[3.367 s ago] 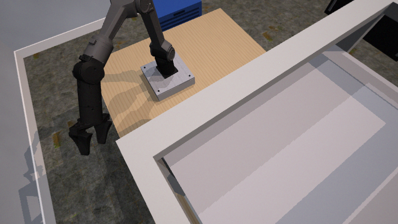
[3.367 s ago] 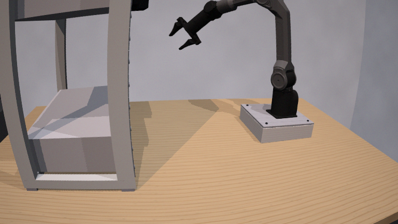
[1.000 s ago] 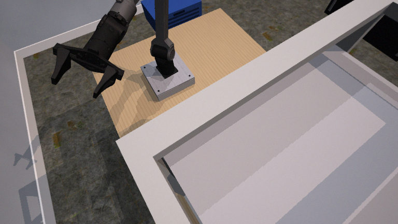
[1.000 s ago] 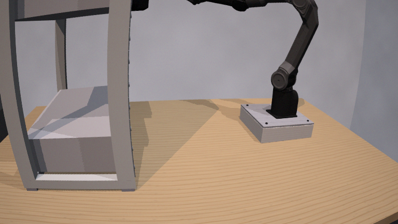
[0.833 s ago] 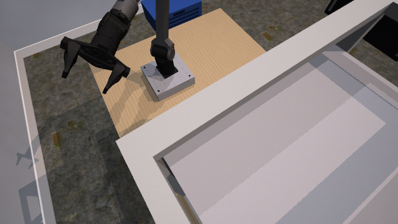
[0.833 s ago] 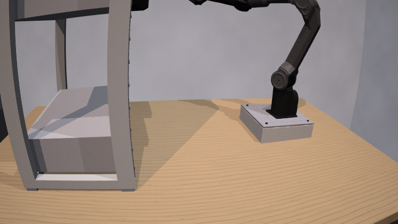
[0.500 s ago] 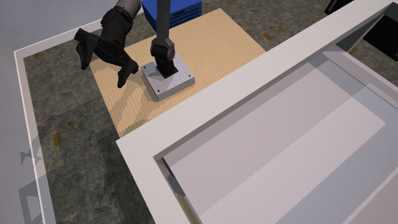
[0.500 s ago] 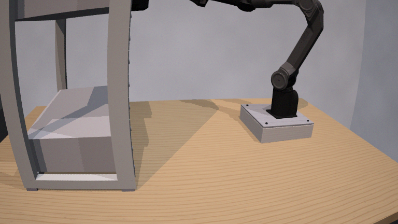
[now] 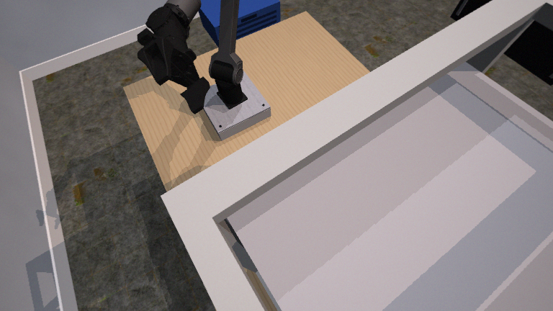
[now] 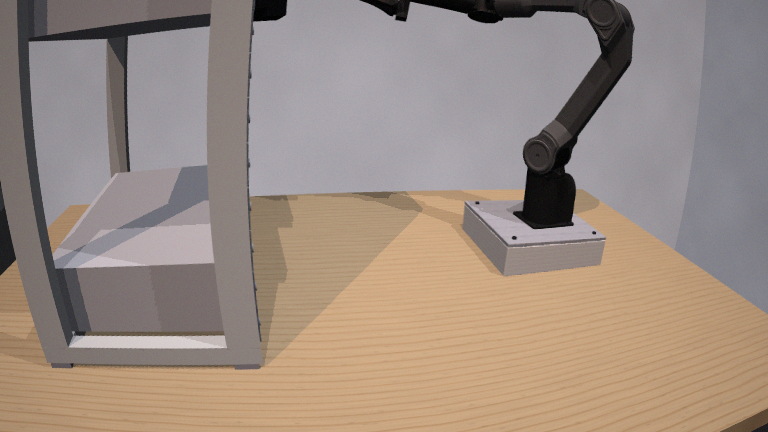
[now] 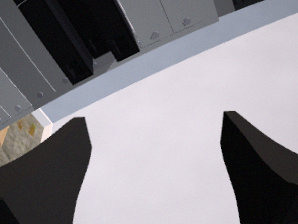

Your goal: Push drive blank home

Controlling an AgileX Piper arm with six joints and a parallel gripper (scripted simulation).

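Note:
My gripper is open and empty, high above the wooden table beside my arm's base. In the wrist view its two dark fingers stand wide apart with nothing between them. Beyond them lie a pale surface and, at the top, part of the chassis front with grey blank faces and dark gaps. I cannot tell which blank is which. The white rack frame fills the right of the top view, with the grey chassis inside. The exterior view shows the rack's post and the chassis side; the blanks are hidden there.
My arm's grey base block stands on the table, also seen in the exterior view. A blue box sits behind it. A low white border runs around the floor.

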